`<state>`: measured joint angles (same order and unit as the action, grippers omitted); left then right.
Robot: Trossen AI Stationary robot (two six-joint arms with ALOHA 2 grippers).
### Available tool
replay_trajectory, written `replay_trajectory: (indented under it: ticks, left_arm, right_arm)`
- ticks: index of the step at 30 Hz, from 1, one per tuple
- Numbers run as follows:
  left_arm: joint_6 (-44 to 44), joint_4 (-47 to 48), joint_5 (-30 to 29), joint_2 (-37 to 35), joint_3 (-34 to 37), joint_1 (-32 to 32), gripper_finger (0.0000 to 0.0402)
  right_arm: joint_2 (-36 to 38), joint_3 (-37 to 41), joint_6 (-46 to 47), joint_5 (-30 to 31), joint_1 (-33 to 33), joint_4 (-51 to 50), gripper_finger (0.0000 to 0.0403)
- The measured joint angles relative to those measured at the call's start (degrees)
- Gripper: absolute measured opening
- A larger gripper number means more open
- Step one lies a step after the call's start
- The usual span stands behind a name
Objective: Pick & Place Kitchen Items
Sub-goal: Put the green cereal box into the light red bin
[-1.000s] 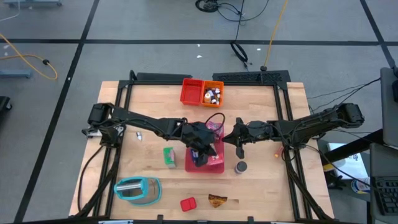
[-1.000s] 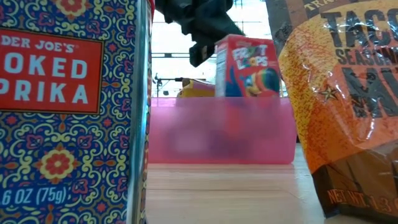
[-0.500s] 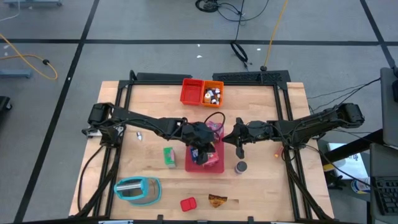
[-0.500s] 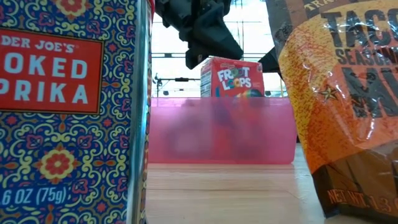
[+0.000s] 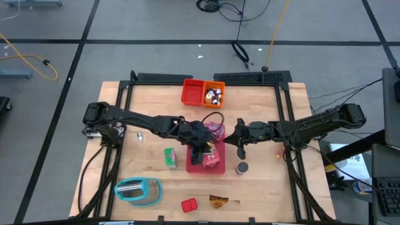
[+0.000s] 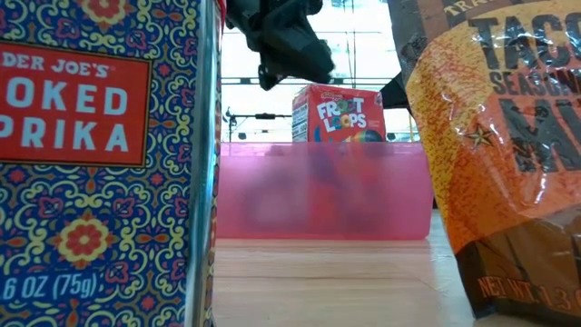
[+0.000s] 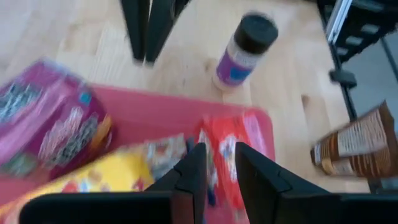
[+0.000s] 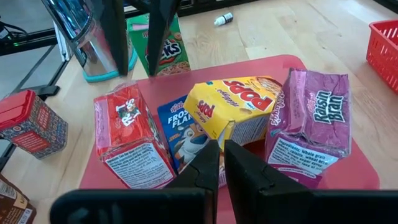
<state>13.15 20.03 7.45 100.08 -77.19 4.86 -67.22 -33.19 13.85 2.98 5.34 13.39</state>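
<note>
I am hovering my left pincer (image 5: 201, 149) over the pink tray (image 8: 367, 177) at the middle of the table (image 5: 150, 106), its fingers (image 7: 193, 177) standing a narrow way apart and gripping nothing. Just below it the red cereal box (image 8: 127, 143) is standing upright in the tray, long axis vertical, its printed front facing the table's near edge (image 6: 338, 113). Beside it in the tray a yellow cereal box (image 8: 227, 112) is leaning tilted, partly covering a blue cereal box (image 8: 180, 134) that is lying flat, and a purple raisin bran box (image 8: 311, 121) is standing at the tray's far end.

My right pincer (image 5: 241, 150) is hanging just beside the tray, pointing toward it, fingers (image 8: 205, 165) pressed nearly together and empty. A small dark-capped bottle (image 7: 244, 48) is standing upright on the wood near it.

A green cereal box (image 5: 170, 157) is standing upright on the tray's other side. Nearer the front edge are sitting a red spice tin (image 5: 189, 204) and a brown seasoning packet (image 5: 218, 201).
</note>
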Motion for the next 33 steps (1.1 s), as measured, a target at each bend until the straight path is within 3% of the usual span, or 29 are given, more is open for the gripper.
replay_trajectory:
  ticks: [7, 15, 25, 33]
  left_arm:
    - [2.14, 10.43, -0.41, -4.43, -0.02, 0.48, 0.0088]
    - [9.01, 24.5, -10.81, -7.0, -0.02, 1.77, 0.0088]
    - [12.57, 40.59, -12.05, -9.27, 0.04, 3.23, 0.0088]
    - [13.06, 44.66, -14.13, -14.41, 0.21, 5.82, 0.0088]
  right_arm:
    - [0.0, 0.63, -0.02, 0.2, 0.0, 0.1, 0.0018]
    - [0.0, 3.18, 0.35, 0.22, 0.0, 4.02, 0.0018]
    - [0.02, 4.61, 0.39, 0.02, 0.0, 8.28, 0.0018]
    - [0.02, 4.61, 0.36, 0.02, 0.0, 8.67, 0.0018]
